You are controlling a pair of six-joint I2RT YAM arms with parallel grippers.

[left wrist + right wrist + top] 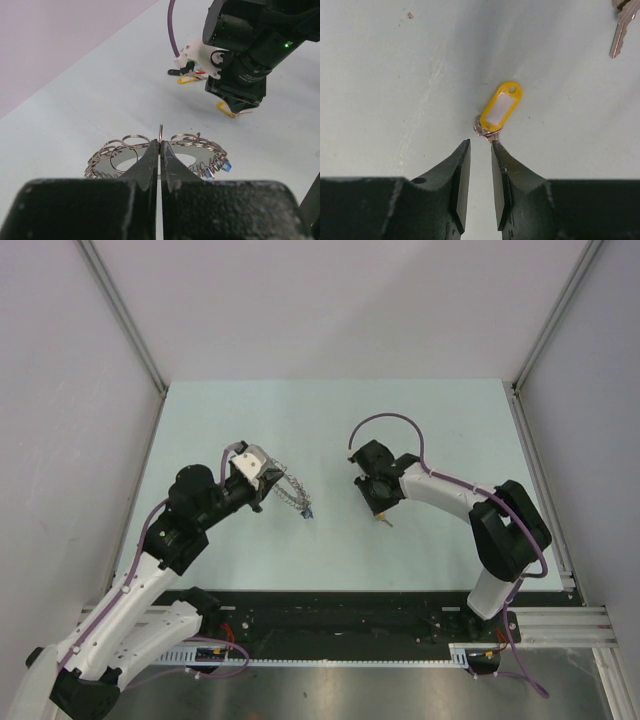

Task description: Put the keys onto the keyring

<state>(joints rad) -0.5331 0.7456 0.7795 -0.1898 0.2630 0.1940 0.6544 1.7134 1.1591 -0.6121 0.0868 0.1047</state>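
The keyring (186,158) is a large flat grey ring fringed with small silvery split rings, and small blue pieces (225,167) hang at its right. My left gripper (160,142) is shut on its near rim and holds it well above the table; it also shows in the top view (291,490). A key with a yellow plastic tag (501,107) and a small ring (485,126) lies on the table at the tips of my right gripper (480,143). That gripper is open by a narrow gap, and its right fingertip is over the key's blade.
A second key (620,29), silvery, lies at the top right of the right wrist view. In the left wrist view another yellow-tagged piece (187,78) lies on the table beyond the right arm (250,45). Grey walls enclose the pale green table (330,420).
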